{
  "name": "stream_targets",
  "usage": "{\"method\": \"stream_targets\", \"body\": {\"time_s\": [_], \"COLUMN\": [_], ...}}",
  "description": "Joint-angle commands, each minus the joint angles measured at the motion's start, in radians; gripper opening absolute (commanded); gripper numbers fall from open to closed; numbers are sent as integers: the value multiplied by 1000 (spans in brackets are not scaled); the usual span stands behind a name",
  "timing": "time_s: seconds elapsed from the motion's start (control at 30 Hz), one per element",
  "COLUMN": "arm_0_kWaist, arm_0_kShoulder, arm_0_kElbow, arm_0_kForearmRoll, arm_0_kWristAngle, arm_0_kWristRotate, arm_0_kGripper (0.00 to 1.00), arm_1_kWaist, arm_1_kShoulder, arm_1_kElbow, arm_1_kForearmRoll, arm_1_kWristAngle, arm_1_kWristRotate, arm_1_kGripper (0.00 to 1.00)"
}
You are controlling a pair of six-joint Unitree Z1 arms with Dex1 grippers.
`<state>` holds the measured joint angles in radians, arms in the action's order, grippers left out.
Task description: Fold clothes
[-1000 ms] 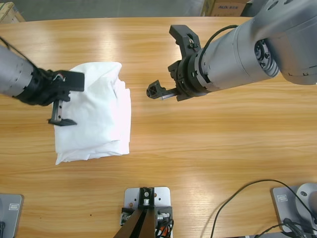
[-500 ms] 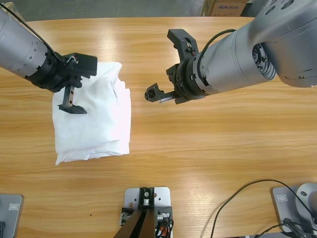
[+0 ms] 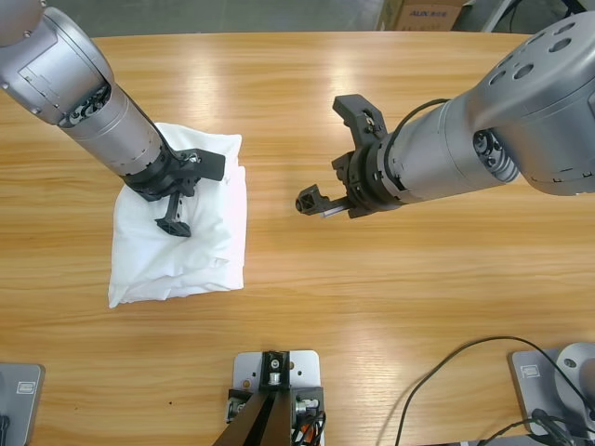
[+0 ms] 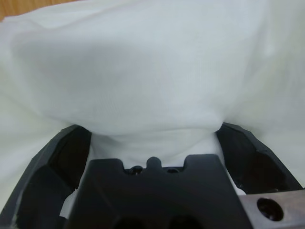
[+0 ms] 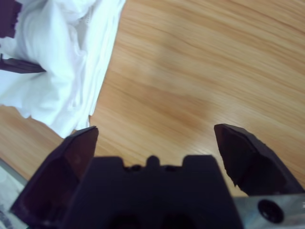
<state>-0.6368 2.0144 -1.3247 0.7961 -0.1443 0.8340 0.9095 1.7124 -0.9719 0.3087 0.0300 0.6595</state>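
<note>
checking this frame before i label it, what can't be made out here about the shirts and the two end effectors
- How many shirts: high view shows one folded white pile; layers can't be counted.
- Printed mark: not visible in any view.
- Left end effector: white cloth fills the left wrist view; contact unclear.
- Right end effector: open over bare table; the pile is cut off by the edge.
</note>
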Motion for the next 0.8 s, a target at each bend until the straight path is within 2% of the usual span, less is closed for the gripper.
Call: {"method": "stream_targets", "body": {"time_s": [0.03,0.23,0.47,0.57,0.73,0.77,0.8], "arm_0_kWaist": [-26,-146,-204,-199,-169,-152,-138], "arm_0_kShoulder": [141,214,259,222,29,-11,-28], "arm_0_kElbow": [82,-122,-379,-411,-398,-388,-381], "arm_0_kForearmRoll": [-17,33,137,143,178,207,225], "arm_0_kWristAngle": [-44,-60,-80,-85,-101,-96,-94], "arm_0_kWristRotate": [-28,-44,-103,-151,-284,-301,-315], "arm_0_kGripper": [1000,1000,1000,1000,1000,1000,1000], "arm_1_kWaist": [-20,-20,-21,-21,-21,-21,-21], "arm_1_kShoulder": [-12,-32,-43,-64,-195,-231,-263], "arm_1_kElbow": [37,74,82,81,65,63,57], "arm_1_kForearmRoll": [-11,-11,-12,-13,66,85,109], "arm_1_kWristAngle": [1,-7,-15,-24,-118,-119,-120], "arm_1_kWristRotate": [20,37,38,28,-28,-44,-63], "arm_1_kGripper": [1000,1000,1000,1000,982,961,804]}}
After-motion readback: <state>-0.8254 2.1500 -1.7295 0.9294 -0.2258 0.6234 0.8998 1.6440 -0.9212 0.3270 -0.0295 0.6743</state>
